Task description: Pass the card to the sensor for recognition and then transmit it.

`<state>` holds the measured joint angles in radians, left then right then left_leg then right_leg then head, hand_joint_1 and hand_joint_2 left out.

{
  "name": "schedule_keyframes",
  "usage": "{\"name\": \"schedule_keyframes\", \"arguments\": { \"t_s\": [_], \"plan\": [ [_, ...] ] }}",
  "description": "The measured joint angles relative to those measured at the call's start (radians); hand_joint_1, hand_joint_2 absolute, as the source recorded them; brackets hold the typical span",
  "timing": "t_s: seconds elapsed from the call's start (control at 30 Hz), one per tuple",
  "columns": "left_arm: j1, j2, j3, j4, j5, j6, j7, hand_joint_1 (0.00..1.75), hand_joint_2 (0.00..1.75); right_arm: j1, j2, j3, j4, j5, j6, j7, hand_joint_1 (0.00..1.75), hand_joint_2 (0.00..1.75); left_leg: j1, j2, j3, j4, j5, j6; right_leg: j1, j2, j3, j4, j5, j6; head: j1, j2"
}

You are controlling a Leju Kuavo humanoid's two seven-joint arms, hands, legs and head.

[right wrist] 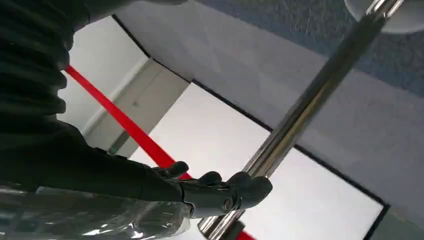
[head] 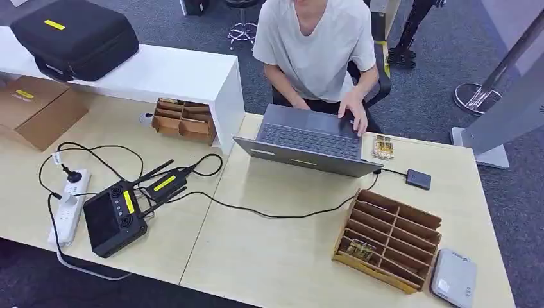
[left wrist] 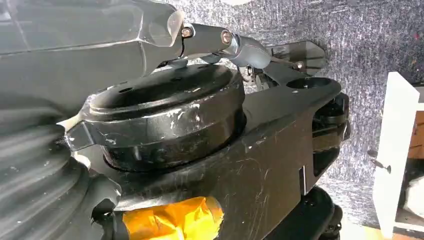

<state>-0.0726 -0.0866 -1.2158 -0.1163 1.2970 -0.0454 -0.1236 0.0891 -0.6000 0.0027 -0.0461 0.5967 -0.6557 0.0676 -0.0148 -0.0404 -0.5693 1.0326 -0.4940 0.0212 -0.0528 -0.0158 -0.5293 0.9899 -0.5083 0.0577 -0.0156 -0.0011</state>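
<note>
Hanging low, the right hand [right wrist: 220, 192] is holding nothing, dark fingers [right wrist: 250, 186] loosely extended beside a chrome pole [right wrist: 310, 107]. Left hand state: cannot tell. A gold-patterned card [head: 363, 249] is sitting in the slotted wooden organizer [head: 389, 238], well apart from both hands.

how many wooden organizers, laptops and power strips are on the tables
wooden organizers: 2, one near the white shelf, one by the grey sensor box
laptops: 1
power strips: 1
total: 4
</note>
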Motion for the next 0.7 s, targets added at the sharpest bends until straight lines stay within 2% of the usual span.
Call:
{"name": "schedule_keyframes", "arguments": {
  "t_s": [0.1, 0.23, 0.3, 0.43, 0.57, 0.7],
  "plan": [
    [0.001, -0.001, 0.001, 0.0, 0.006, 0.0, -0.002, 0.0, 1.75, 0.007, 0.054, 0.038, -0.004, -0.023, -0.004, 0.0, 0.0, 1.75, -0.001, 0.0, 0.0, 0.0, 0.0, 0.0, -0.001, 0.0, 0.001, 0.001, 0.0, 0.0, 0.0, 0.0],
    [0.003, -0.001, 0.01, 0.0, 0.01, -0.001, -0.005, 0.0, 1.75, 0.009, 0.085, 0.049, -0.013, -0.02, -0.002, 0.0, 0.0, 1.75, -0.001, 0.001, 0.0, 0.0, 0.0, 0.0, -0.001, 0.001, 0.0, 0.001, 0.0, 0.0, 0.0, 0.0],
    [0.003, -0.001, 0.012, 0.0, 0.01, -0.001, -0.005, 0.0, 1.75, 0.002, 0.102, 0.067, 0.0, -0.023, 0.017, -0.022, 0.0, 1.75, -0.001, 0.001, 0.0, 0.0, 0.0, 0.0, -0.001, 0.001, 0.0, 0.001, 0.0, 0.0, 0.0, 0.0],
    [0.003, -0.001, 0.014, 0.0, 0.013, 0.001, -0.003, 0.0, 1.75, -0.009, 0.157, 0.109, 0.019, -0.032, 0.09, -0.039, 0.0, 1.75, -0.001, 0.001, 0.001, 0.0, 0.0, 0.0, -0.001, 0.001, 0.0, 0.001, 0.0, 0.0, 0.0, 0.0],
    [0.003, -0.001, 0.015, 0.0, 0.017, 0.005, -0.003, 0.0, 1.75, -0.015, 0.246, 0.164, 0.027, -0.008, 0.155, -0.029, 0.0, 1.75, -0.001, 0.001, 0.001, 0.0, 0.0, 0.0, -0.001, 0.002, 0.0, 0.001, 0.0, 0.0, 0.0, 0.0],
    [0.001, -0.004, 0.016, 0.0, 0.02, 0.018, 0.001, 0.0, 1.75, -0.019, 0.322, 0.234, 0.032, 0.065, 0.288, -0.013, 0.0, 1.75, 0.0, 0.002, 0.001, -0.001, 0.0, 0.0, -0.001, 0.002, 0.0, 0.002, 0.0, 0.0, 0.0, 0.0]
  ]
}}
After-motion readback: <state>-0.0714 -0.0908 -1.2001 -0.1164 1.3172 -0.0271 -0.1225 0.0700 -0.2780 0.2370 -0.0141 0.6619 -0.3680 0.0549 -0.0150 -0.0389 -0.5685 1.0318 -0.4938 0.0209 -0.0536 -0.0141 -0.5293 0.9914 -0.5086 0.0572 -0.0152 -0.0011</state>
